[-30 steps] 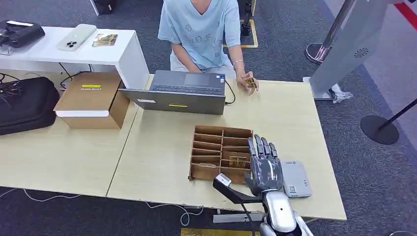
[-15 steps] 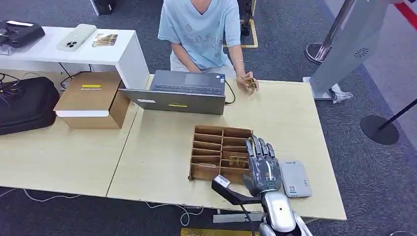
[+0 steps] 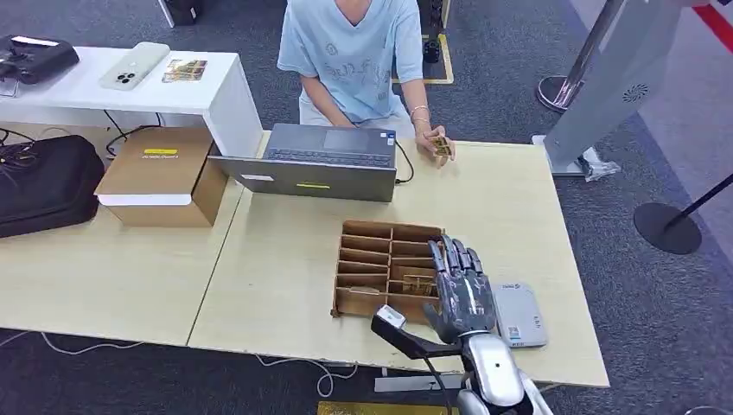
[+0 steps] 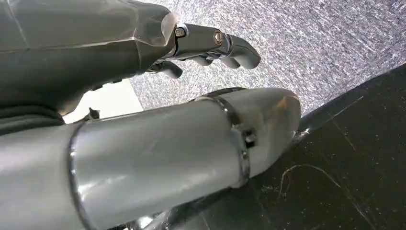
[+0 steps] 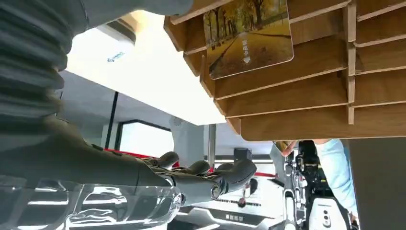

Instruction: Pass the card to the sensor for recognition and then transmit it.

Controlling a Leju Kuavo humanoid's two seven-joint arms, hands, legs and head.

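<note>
Low and right of centre in the head view, the right hand (image 3: 463, 294) hovers empty, fingers spread, over the wooden rack (image 3: 370, 268) holding the card (image 3: 418, 283). Pickup is not done; next it must pinch the card, beside the sensor (image 3: 519, 313).

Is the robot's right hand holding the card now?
No, the right hand is empty, and the card stands in the wooden organizer.

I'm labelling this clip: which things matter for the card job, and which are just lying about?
Job:
card
wooden slotted tray
grey sensor
right hand

Lying about:
laptop
cardboard box
black bag
phone
</note>
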